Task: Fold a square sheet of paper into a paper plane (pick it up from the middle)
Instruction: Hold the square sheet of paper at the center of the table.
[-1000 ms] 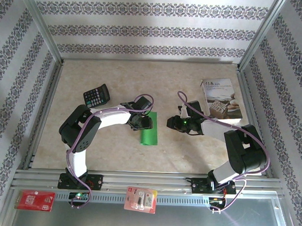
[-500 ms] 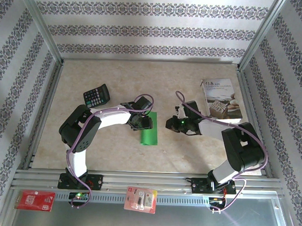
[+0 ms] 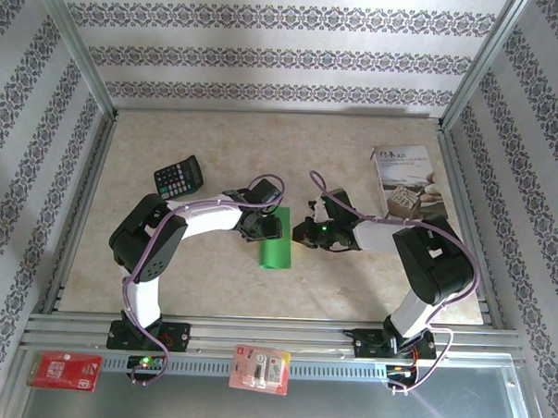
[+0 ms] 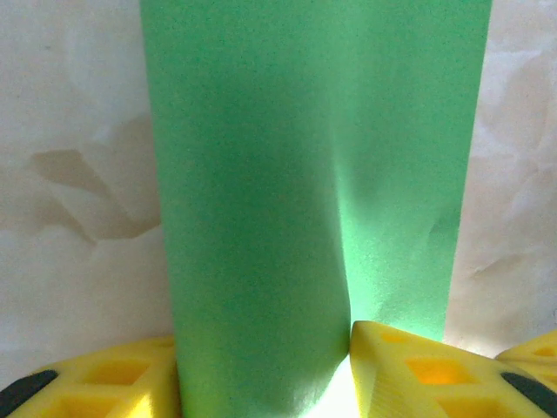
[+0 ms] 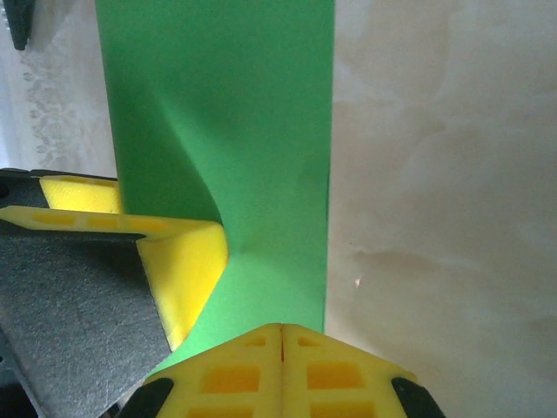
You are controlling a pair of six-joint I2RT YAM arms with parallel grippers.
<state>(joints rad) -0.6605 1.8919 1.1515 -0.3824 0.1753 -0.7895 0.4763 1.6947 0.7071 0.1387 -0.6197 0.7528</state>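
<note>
Left gripper (image 4: 261, 374): I am seeing its fingers standing apart, with the folded green sheet (image 4: 313, 157) sitting between them.
Right gripper (image 5: 283, 335): sitting closed tight, touching the sheet's edge.
Sheet's long way: running straight ahead of both.

Left claw (image 4: 263, 376) parted — right claw (image 5: 283, 335) closed.

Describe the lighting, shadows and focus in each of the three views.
Top external: soft, even light, sharp throughout, hardly any shadows. Left wrist: green paper grainy, a dark band down its middle, white glare at the bottom by the left tool. Right wrist: paper crisp, shaded along its lifted fold; table evenly lit.
</note>
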